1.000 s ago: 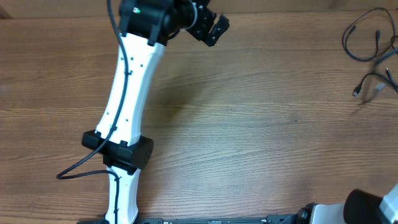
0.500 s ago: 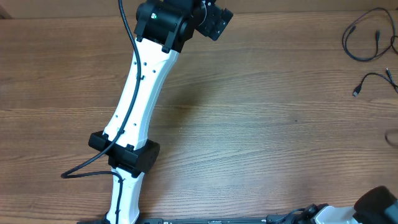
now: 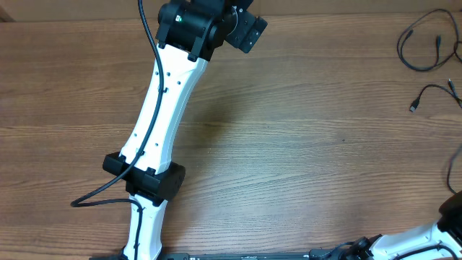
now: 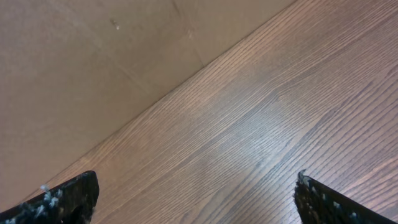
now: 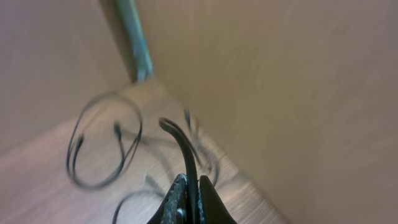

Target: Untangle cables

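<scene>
Thin black cables lie at the table's far right: a loop (image 3: 417, 49) and a shorter cord with a plug end (image 3: 430, 92). The right wrist view shows them blurred (image 5: 102, 144). My right gripper (image 5: 191, 186) is shut on one black cable (image 5: 181, 144), which arches up from between its fingers. In the overhead view a strand of it (image 3: 455, 167) hangs at the right edge, above the right arm (image 3: 451, 211). My left gripper (image 3: 249, 29) is open and empty at the table's far edge, far from the cables. Its fingers (image 4: 196, 200) frame bare wood.
The wooden table (image 3: 303, 144) meets a tan wall (image 4: 93, 62) at the back. The left arm's white links (image 3: 155, 123) stretch from the front edge up the left-middle of the table, with a thick black robot cable (image 3: 97, 195) trailing beside it.
My right arm has moved toward the front right corner, drawing one cable out of the pile at the right edge. My left gripper shifted slightly along the back edge.
</scene>
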